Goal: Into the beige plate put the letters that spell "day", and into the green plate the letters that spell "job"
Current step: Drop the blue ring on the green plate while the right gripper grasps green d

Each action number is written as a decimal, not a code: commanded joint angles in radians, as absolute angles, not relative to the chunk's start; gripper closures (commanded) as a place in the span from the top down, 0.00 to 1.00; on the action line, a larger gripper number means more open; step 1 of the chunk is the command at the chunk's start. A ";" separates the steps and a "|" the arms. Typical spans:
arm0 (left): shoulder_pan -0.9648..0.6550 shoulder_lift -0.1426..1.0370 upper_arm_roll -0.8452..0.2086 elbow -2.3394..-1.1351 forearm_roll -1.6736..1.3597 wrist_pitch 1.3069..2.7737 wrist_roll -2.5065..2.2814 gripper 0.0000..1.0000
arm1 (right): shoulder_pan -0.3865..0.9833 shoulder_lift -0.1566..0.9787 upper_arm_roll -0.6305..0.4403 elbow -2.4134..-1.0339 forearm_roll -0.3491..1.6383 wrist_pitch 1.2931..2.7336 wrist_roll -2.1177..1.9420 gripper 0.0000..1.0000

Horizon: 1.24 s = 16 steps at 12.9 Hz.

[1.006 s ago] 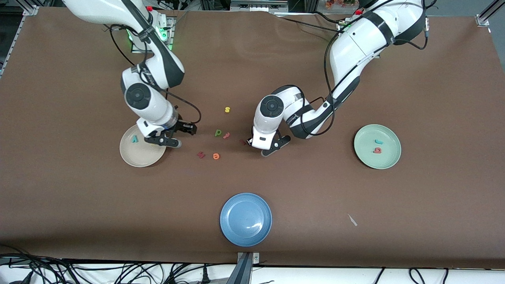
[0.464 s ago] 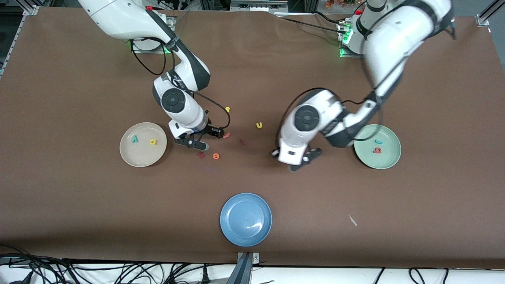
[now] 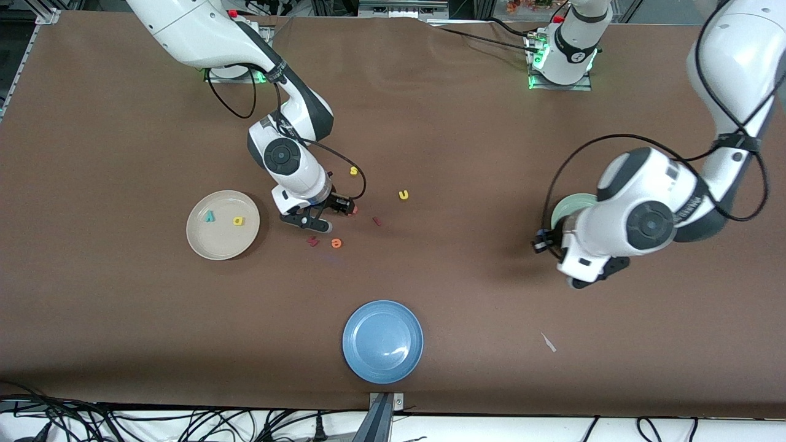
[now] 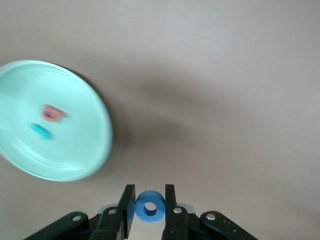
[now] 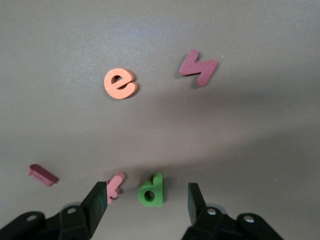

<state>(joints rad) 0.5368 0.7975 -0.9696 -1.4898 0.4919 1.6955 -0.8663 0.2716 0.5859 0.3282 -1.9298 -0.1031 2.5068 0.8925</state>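
Left hand point(image 4: 149, 209), blue ring o point(image 4: 150, 206)

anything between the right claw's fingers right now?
Yes: the green d lies on the table between the open right claw's fingers, not yet gripped. A pink letter sits just beside it. Seen in the right wrist view.

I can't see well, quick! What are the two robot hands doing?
Left gripper: shut on the blue o.
Right gripper: open around the green d.

My work surface is a brown cloth-covered table point(image 3: 466, 135); black cables point(image 3: 184, 423) trail along its white edge, and metal framing point(image 3: 37, 15) sits at one corner
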 commanded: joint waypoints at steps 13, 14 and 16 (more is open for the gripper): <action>0.578 0.755 -0.816 -1.481 0.492 1.706 -0.497 1.00 | 0.301 0.609 0.313 -2.011 -0.182 2.608 0.916 0.59; 0.577 0.715 -0.824 -1.464 0.489 1.706 -0.497 1.00 | 0.301 0.607 0.310 -2.014 -0.184 2.608 0.914 0.59; 0.586 0.657 -0.848 -1.431 0.489 1.706 -0.495 1.00 | 0.301 0.606 0.298 -2.019 -0.207 2.608 0.914 0.59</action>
